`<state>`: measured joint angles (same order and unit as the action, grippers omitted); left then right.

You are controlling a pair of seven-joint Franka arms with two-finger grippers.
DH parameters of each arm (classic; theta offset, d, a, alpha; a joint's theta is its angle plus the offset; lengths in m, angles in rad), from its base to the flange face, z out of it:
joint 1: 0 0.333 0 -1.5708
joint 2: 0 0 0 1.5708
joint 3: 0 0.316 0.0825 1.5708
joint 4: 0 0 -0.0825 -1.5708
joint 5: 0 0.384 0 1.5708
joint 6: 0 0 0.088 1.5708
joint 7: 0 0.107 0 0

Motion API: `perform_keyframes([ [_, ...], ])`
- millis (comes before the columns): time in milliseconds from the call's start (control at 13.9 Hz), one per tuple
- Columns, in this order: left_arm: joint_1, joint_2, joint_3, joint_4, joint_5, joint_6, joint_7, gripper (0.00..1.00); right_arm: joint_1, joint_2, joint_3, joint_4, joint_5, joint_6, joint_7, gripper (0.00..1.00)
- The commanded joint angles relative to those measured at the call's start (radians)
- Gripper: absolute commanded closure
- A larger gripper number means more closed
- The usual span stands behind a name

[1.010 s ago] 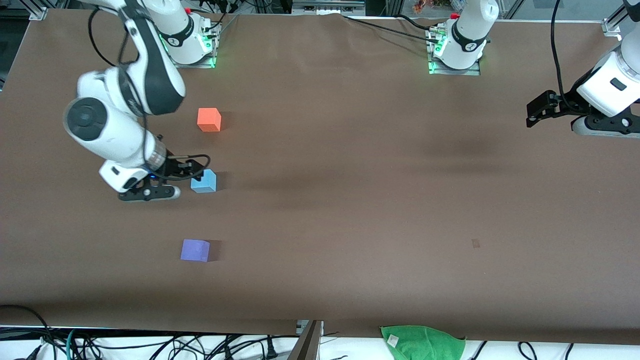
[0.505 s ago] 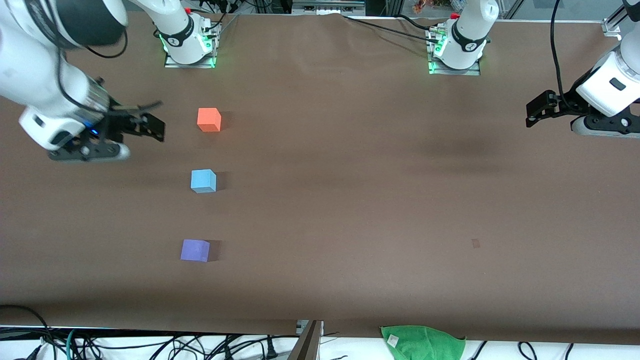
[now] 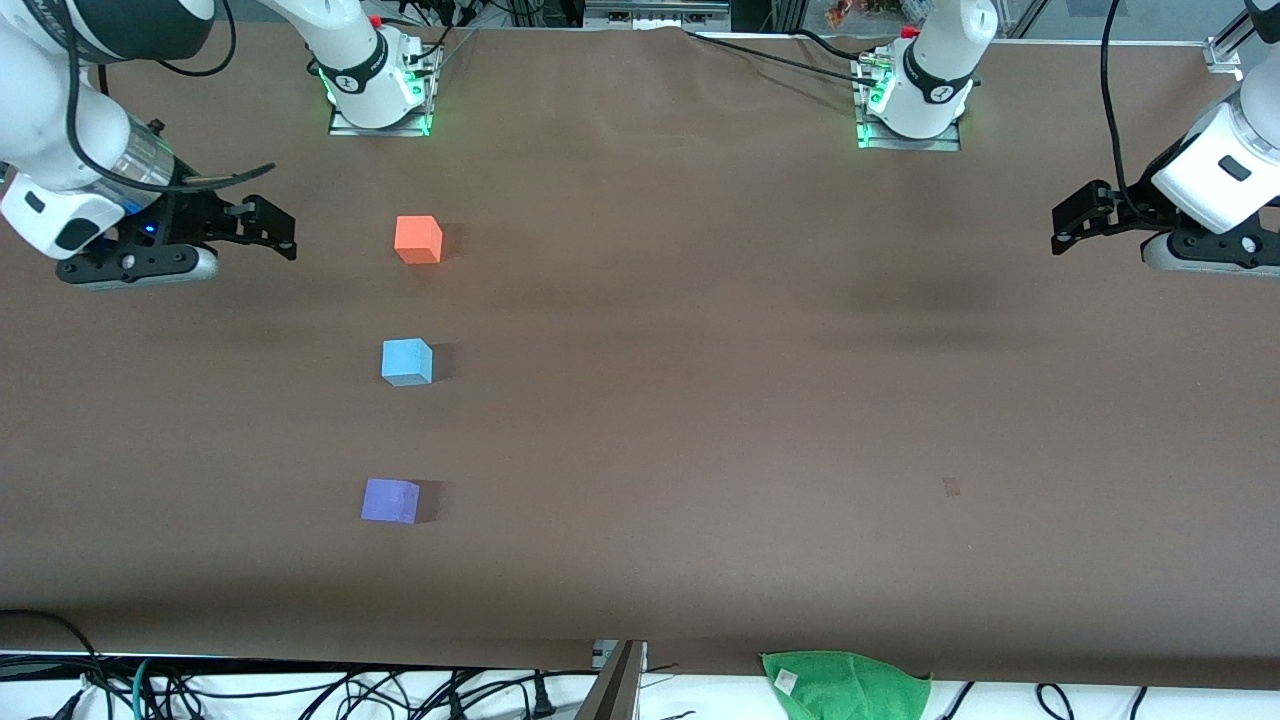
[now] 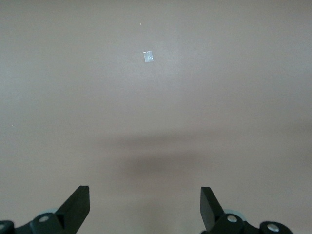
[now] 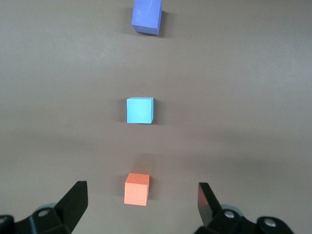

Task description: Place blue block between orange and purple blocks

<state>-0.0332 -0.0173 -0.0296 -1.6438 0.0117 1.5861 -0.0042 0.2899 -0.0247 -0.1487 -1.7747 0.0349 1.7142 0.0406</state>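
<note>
Right gripper (image 3: 282,228) has withdrawn from the blue block (image 3: 407,362) to the right arm's end of the bench (image 3: 700,350), jaws open and empty. The matte cube sits between orange block (image 3: 418,239) and purple block (image 3: 390,500). Left gripper (image 3: 1062,228) waits, jaws open.

Three small cubes sit on the table: one orange block (image 3: 418,239), one blue block (image 3: 407,362), one purple block (image 3: 390,500). One green cloth (image 3: 846,684). Two grippers.
</note>
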Motion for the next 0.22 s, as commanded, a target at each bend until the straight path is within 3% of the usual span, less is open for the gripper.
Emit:
perform_keyframes([
  [0,-0.002,-0.003,0.002,0.006,0.001,0.003,0.013,0.0,-0.002,-0.015,-0.024,-0.008,0.003,-0.008,-0.016,0.0],
  [144,-0.002,-0.003,0.002,0.007,0.001,0.003,0.013,0.0,-0.002,-0.015,-0.029,-0.009,0.003,-0.008,-0.031,0.0],
])
